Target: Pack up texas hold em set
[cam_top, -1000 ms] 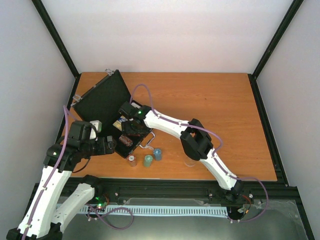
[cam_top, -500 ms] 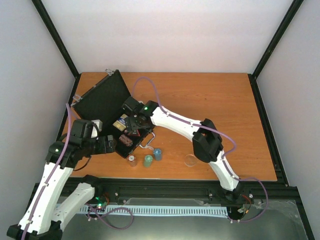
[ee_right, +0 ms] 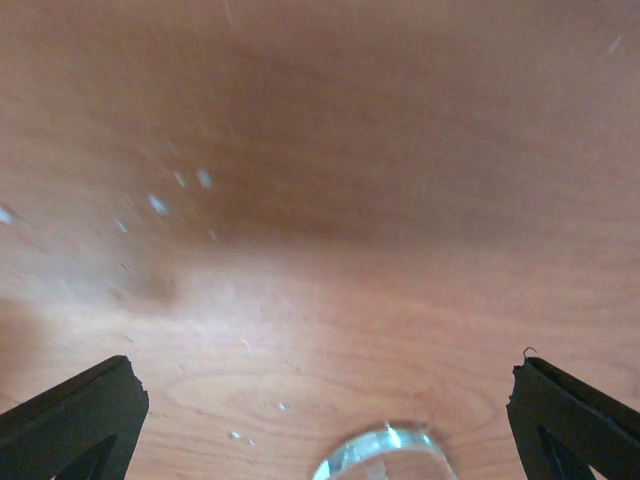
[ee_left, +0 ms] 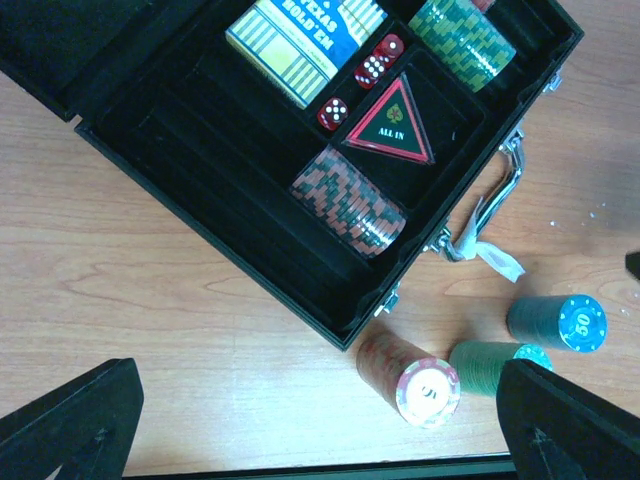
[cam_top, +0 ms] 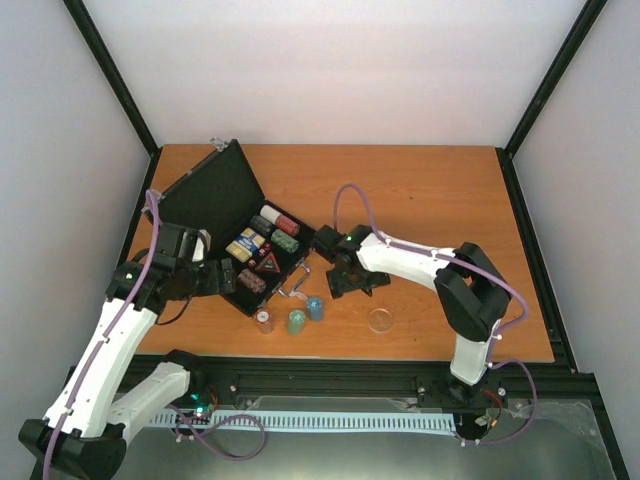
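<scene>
Case, overhead: open black case (cam_top: 205, 200) sits left on the counter (cam_top: 450, 200); right end effector (cam_top: 350, 283) hovers beside its handle, near the clear disc (cam_top: 381, 320).
Chips, left wrist: red stack (ee_left: 410, 375), green stack (ee_left: 490, 362) and blue stack (ee_left: 560, 322) lie just outside the case; left end effector (ee_left: 320, 425) spread wide, empty.
Disc, right wrist: its rim shows below the widely parted, empty fingers (ee_right: 70, 420).

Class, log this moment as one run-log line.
case: open, partly packed; outside: three chip stacks, clear disc; right gripper: open, empty; left gripper: open, empty
</scene>
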`<act>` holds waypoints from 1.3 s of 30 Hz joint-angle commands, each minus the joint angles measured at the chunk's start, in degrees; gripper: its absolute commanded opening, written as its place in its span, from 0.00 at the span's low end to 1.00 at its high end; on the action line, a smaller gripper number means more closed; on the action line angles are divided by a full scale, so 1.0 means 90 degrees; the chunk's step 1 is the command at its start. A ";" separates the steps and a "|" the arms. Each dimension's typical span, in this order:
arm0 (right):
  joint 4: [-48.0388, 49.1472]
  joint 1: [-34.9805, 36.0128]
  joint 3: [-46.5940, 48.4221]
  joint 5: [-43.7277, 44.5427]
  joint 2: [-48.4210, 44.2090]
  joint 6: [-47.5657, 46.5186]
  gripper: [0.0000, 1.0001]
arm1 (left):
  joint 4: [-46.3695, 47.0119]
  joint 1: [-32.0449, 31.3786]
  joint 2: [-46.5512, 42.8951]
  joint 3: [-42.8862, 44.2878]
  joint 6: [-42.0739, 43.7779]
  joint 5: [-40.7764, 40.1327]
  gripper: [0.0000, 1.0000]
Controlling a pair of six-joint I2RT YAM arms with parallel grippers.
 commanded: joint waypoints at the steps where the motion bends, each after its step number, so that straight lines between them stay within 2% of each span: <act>1: 0.0270 0.0074 -0.0665 -0.0383 -0.0365 0.0284 1.00 | 0.0210 -0.0030 0.0171 0.0362 0.0084 -0.0071 1.00; 7: 0.0637 -0.0003 -0.1485 -0.0944 -0.0660 0.0570 1.00 | 0.0259 -0.0030 0.0200 0.0442 0.0072 0.0029 1.00; 24: 0.0936 -0.0210 -0.2891 -0.1454 -0.1396 0.0774 0.99 | 0.0173 -0.0030 0.0116 0.0483 -0.0049 0.0069 1.00; 30: 0.1176 -0.0248 -0.3260 -0.1505 -0.1417 0.0656 0.88 | 0.0152 -0.0030 0.0029 0.0498 -0.0170 0.0035 1.00; 34: 0.1188 -0.0282 -0.3406 -0.1491 -0.1473 0.0625 0.68 | 0.0165 -0.0030 0.0019 0.0507 -0.0230 0.0040 1.00; 39: 0.1073 -0.0280 -0.3342 -0.1326 -0.1658 0.0615 0.54 | 0.0175 -0.0030 -0.0026 0.0467 -0.0241 0.0021 1.00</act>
